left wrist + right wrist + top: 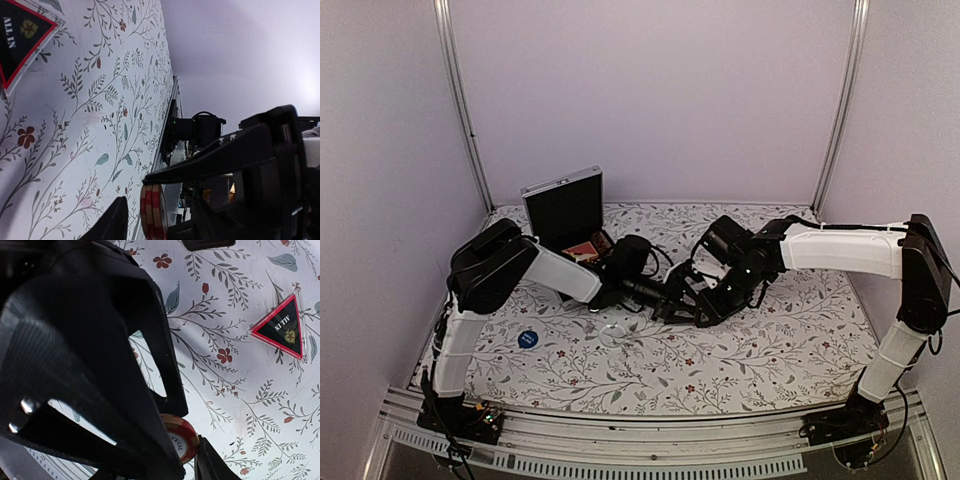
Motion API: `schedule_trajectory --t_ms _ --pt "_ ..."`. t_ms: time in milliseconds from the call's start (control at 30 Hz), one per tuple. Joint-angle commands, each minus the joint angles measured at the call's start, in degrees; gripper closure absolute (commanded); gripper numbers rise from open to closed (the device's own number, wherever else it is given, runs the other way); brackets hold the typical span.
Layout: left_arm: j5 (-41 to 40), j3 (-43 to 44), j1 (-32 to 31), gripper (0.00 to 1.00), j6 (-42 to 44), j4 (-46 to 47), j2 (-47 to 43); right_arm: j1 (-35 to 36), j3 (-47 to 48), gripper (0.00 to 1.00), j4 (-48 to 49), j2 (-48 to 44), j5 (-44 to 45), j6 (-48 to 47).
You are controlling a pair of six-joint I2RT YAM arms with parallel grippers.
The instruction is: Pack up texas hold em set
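The silver case (565, 207) stands open at the back left, black lining showing, with a reddish deck (585, 247) inside. Both grippers meet mid-table above the cloth. My right gripper (694, 300) (186, 452) grips a small stack of red chips (184, 439) by the rims. One of its fingers presses on top of the stack in the left wrist view (153, 212). My left gripper (668, 294) (155, 226) is open astride the stack, one finger (114, 222) clearly apart from it. A black-and-red triangular "ALL IN" token (283, 328) (22, 37) lies on the cloth nearby.
A blue round token (527, 338) lies on the flowered cloth (750, 350) at the front left. The triangular token can't be seen in the top view (613, 330). Walls enclose the table on three sides.
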Motion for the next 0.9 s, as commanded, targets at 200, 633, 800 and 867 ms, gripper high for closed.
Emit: schedule_trajectory --t_ms 200,633,800,867 --pt "3.9 1.9 -2.0 0.70 -1.9 1.4 2.0 0.4 1.4 0.70 1.3 -1.7 0.8 -0.3" --pt "4.9 3.3 -2.2 0.98 -2.0 -0.8 1.6 0.4 0.4 0.69 1.6 -1.6 1.6 -0.3" --pt "5.2 4.0 -1.8 1.00 -1.9 -1.1 0.4 0.4 -0.6 0.54 1.7 -2.1 2.4 0.0" --pt "4.9 4.0 -1.2 1.00 -1.2 -1.6 -0.3 0.4 -1.2 0.40 2.0 -3.0 2.8 0.3"
